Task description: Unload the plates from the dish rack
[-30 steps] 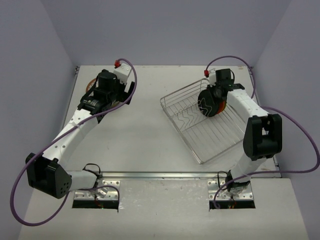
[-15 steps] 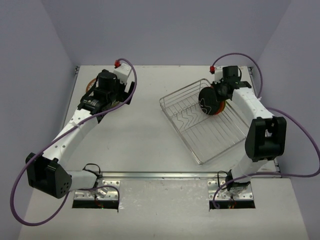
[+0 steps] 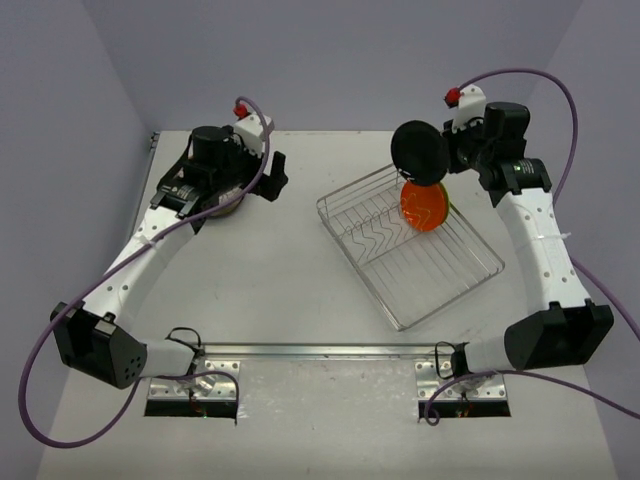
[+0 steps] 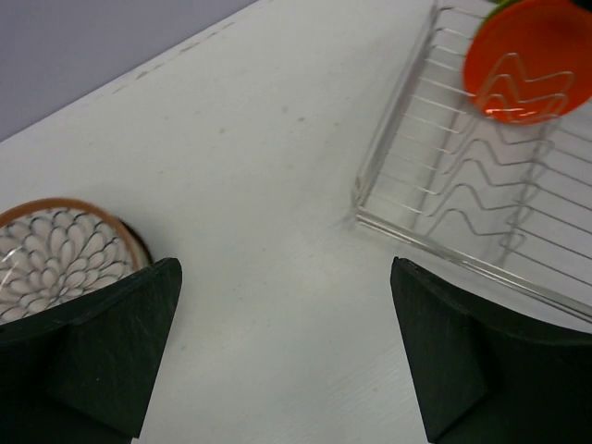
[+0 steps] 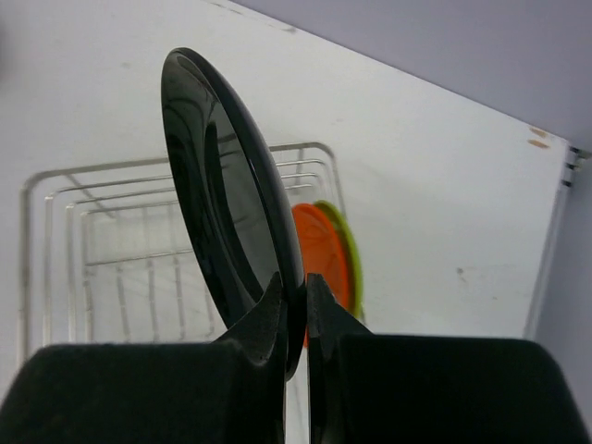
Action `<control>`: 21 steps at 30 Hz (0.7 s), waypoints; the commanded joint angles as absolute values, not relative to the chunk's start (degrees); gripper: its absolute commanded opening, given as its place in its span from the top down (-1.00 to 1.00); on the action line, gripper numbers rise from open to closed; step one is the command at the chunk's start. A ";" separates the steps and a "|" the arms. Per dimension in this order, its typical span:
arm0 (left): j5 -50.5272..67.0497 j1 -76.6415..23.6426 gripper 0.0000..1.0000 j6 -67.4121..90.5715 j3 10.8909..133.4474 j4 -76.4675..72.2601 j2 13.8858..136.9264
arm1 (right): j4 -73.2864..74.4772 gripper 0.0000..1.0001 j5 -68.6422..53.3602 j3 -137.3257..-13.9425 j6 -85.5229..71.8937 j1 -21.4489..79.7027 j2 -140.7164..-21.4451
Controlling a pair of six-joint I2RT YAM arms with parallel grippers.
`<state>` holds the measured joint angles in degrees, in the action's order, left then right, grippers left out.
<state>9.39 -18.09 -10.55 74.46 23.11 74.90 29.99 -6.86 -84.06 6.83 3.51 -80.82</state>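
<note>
My right gripper (image 5: 296,294) is shut on the rim of a black plate (image 5: 227,194), held on edge in the air above the far corner of the dish rack (image 3: 425,285). The black plate (image 3: 419,152) hangs clear of the wires. An orange plate (image 3: 425,205) still stands upright in the rack, with a lime green plate (image 5: 350,250) right behind it. My left gripper (image 4: 287,356) is open over bare table at the far left, next to a patterned cream plate (image 4: 51,259) lying flat on a stack. The rack (image 4: 462,185) and orange plate (image 4: 529,57) show at the left wrist view's upper right.
The silver wire rack sits turned at an angle on the right half of the white table (image 3: 290,270). Grey walls close in the back and both sides. Purple cables loop from both arms. The stack of plates (image 3: 215,208) lies under the left arm's wrist.
The right gripper has closed on the black plate and lifted it up and back out of the rack, uncovering the orange plate. The left arm has shifted slightly to the right.
</note>
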 commanded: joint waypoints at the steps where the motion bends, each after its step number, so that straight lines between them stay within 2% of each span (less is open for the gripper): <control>1: 35.27 -18.63 -0.76 -4.16 78.51 21.53 75.07 | 32.13 1.00 -26.34 -85.16 -2.33 4.15 -78.78; 3: 40.29 -18.63 -0.59 -0.96 79.63 21.53 77.03 | 31.46 1.00 -30.78 -83.43 -5.00 5.18 -78.20; 5: 43.58 -18.63 -0.50 0.49 80.07 21.40 78.06 | 30.31 1.00 -34.18 -81.36 -7.60 6.15 -77.46; 9: 45.06 -18.63 -0.37 2.81 80.33 21.27 80.22 | 28.42 1.00 -36.09 -78.66 -10.08 11.17 -76.56; 16: 46.38 -18.63 -0.26 4.48 78.98 20.57 83.35 | 26.40 1.00 -36.16 -78.02 -12.05 18.90 -77.67; 18: 46.49 -18.63 -0.15 4.56 78.76 20.57 83.73 | 26.45 1.00 -36.38 -78.46 -12.46 19.15 -78.35; 21: 47.52 -18.58 0.19 4.48 78.07 20.60 84.25 | 26.58 1.00 -36.58 -78.75 -12.43 19.30 -79.12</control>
<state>44.78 -18.09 3.94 78.29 22.76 84.24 30.61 -34.67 -77.32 -10.71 19.38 -78.65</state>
